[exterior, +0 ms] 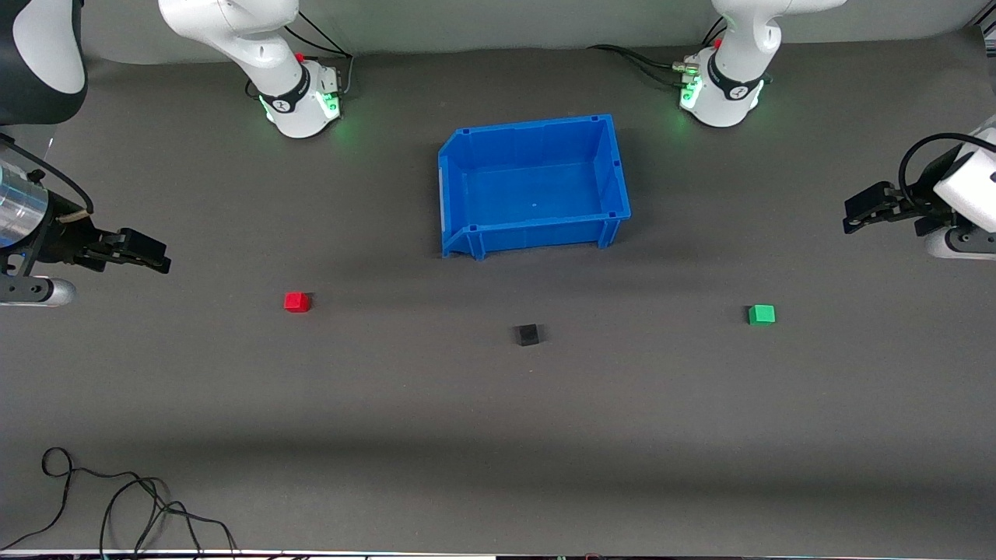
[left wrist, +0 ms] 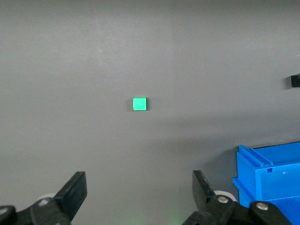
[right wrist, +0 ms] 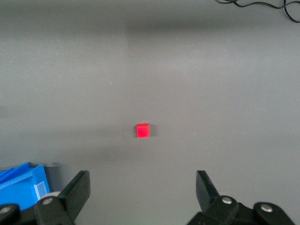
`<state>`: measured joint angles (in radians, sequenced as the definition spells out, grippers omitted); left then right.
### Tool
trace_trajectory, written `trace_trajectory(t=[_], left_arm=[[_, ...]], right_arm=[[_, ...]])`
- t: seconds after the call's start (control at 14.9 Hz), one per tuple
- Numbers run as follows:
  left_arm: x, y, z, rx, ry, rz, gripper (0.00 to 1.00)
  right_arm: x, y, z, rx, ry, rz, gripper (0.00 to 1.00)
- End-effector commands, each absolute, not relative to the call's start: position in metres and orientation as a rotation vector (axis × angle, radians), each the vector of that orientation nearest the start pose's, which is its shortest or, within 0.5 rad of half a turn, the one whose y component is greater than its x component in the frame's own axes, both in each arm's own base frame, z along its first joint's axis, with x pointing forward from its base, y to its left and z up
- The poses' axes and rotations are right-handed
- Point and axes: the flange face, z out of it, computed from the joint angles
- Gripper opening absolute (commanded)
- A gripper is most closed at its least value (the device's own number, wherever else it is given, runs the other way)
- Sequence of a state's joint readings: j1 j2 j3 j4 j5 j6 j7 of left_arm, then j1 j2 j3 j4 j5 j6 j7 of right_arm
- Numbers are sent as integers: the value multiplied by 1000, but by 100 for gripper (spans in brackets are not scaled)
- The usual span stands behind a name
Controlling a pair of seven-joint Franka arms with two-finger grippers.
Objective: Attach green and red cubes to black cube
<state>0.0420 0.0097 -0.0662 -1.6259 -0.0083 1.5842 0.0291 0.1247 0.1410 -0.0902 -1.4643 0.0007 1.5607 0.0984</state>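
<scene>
From the front view I count three small cubes on the grey table [exterior: 498, 435], one of each colour, all lying apart from one another. The black cube [exterior: 527, 334] sits at about six o'clock from the blue bin [exterior: 534, 185], nearer the camera. The red cube [exterior: 296, 302] lies toward the right arm's end at roughly eight o'clock from the bin, and the green cube [exterior: 761, 314] toward the left arm's end at about four o'clock. Nothing stands between the cubes. A loose black cable [exterior: 117, 505] trails along the table's near edge. The right gripper [exterior: 144, 253] and left gripper [exterior: 864, 210] hang over opposite ends of the table, both arms partly cut off by the frame.

In the left wrist view, the left gripper [left wrist: 139, 192] has its fingers wide apart, empty, with the green cube [left wrist: 139, 104] at twelve o'clock between them. The bin's corner [left wrist: 269, 178] and a sliver of the black cube [left wrist: 295, 80] are cut off.

In the right wrist view, the right gripper [right wrist: 143, 192] is spread and empty, the red cube [right wrist: 143, 131] at twelve o'clock.
</scene>
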Motion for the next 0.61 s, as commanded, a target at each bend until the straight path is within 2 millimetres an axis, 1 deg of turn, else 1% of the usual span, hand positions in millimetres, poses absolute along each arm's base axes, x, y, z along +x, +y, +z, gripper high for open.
trace_trajectory(t=[0.0, 0.27, 0.54], left_arm=[[557, -12, 600, -3133, 113, 87, 100], [557, -12, 599, -3132, 118, 89, 100], [557, -12, 600, -3135, 75, 89, 100]], right_arm=[[596, 29, 598, -3138, 114, 76, 100], [596, 27, 598, -3138, 114, 74, 100], [601, 22, 591, -3138, 155, 86, 100]])
